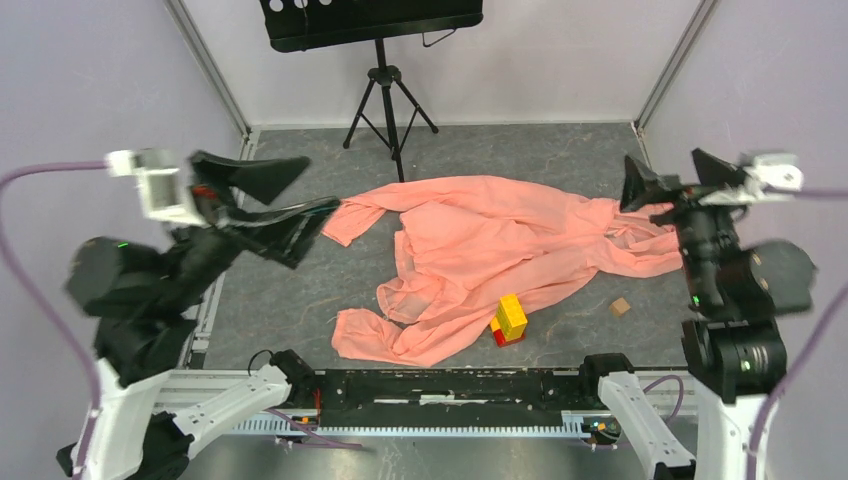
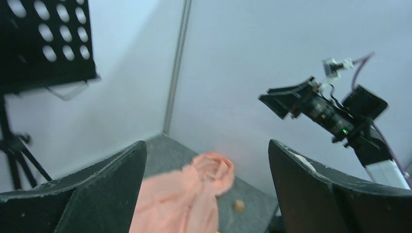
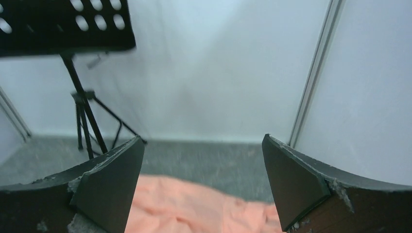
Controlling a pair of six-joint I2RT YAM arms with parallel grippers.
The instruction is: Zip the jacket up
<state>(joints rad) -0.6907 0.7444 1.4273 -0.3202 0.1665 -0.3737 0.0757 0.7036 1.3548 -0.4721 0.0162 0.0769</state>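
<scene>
The salmon-pink jacket (image 1: 480,255) lies crumpled and spread across the middle of the grey table, sleeves out to the left and right. It also shows in the left wrist view (image 2: 184,194) and in the right wrist view (image 3: 194,206). My left gripper (image 1: 305,190) is open and empty, raised above the table left of the jacket. My right gripper (image 1: 665,175) is open and empty, raised above the jacket's right end. The zipper line is too fine to make out.
A yellow-and-red block stack (image 1: 509,319) stands on the table against the jacket's near edge. A small tan cube (image 1: 620,307) lies on the table at the right. A black music stand (image 1: 385,60) stands at the back. White walls enclose the table.
</scene>
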